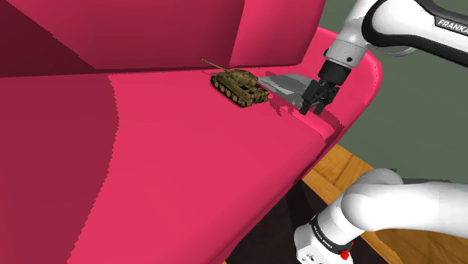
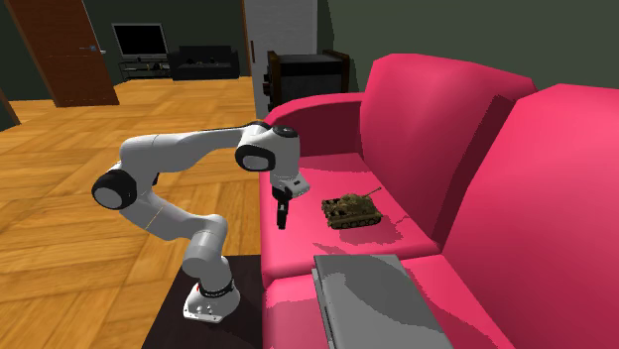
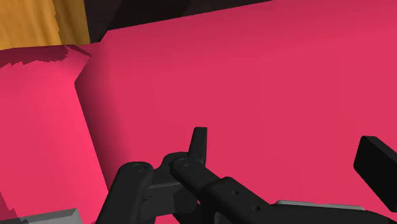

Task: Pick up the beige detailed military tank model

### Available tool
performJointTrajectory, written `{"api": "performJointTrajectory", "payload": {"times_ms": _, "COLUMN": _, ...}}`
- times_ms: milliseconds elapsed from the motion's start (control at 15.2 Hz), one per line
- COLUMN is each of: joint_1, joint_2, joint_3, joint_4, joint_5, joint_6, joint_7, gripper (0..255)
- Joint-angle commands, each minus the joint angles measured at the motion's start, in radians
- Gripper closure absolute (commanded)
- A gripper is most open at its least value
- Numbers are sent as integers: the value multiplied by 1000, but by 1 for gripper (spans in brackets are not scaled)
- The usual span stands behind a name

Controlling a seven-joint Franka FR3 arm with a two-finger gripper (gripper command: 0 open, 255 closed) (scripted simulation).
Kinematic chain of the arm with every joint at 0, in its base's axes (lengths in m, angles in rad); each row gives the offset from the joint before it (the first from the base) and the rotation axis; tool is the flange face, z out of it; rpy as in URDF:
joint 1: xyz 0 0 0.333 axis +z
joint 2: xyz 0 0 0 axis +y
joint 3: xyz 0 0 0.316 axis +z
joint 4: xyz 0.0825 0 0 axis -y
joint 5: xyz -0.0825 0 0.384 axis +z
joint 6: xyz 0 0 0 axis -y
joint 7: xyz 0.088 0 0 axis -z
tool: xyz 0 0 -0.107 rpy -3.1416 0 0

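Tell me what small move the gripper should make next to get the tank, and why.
Probably shift the open gripper toward the shoulder view's left, over the tank: it hangs above the sofa seat beside the tank, holding nothing.

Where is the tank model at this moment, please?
In the shoulder view the tank model stands on the pink sofa seat, left of a flat grey object, with the gripper beyond that, further right.

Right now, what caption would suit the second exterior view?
White Franka arm holds its open jaws above the pink sofa seat, apart from the camouflaged tank model.
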Motion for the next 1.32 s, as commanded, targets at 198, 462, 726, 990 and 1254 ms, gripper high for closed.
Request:
{"api": "performJointTrajectory", "payload": {"times_ms": 198, "joint_1": 34, "joint_2": 98, "joint_3": -24, "joint_4": 64, "joint_5": -4, "joint_6": 68, "joint_7": -93, "gripper": 0}}
{"api": "performJointTrajectory", "payload": {"times_ms": 462, "joint_1": 81, "joint_2": 226, "joint_3": -52, "joint_4": 165, "joint_5": 4, "joint_6": 138, "joint_7": -215, "gripper": 0}}
{"api": "performJointTrajectory", "payload": {"times_ms": 726, "joint_1": 126, "joint_2": 350, "joint_3": -75, "joint_4": 282, "joint_5": 24, "joint_6": 187, "joint_7": -336, "gripper": 0}}
{"api": "performJointTrajectory", "payload": {"times_ms": 990, "joint_1": 168, "joint_2": 470, "joint_3": -90, "joint_4": 414, "joint_5": 55, "joint_6": 214, "joint_7": -455, "gripper": 0}}
{"api": "performJointTrajectory", "payload": {"times_ms": 1254, "joint_1": 191, "joint_2": 545, "joint_3": -96, "joint_4": 493, "joint_5": 80, "joint_6": 233, "joint_7": -534, "gripper": 0}}
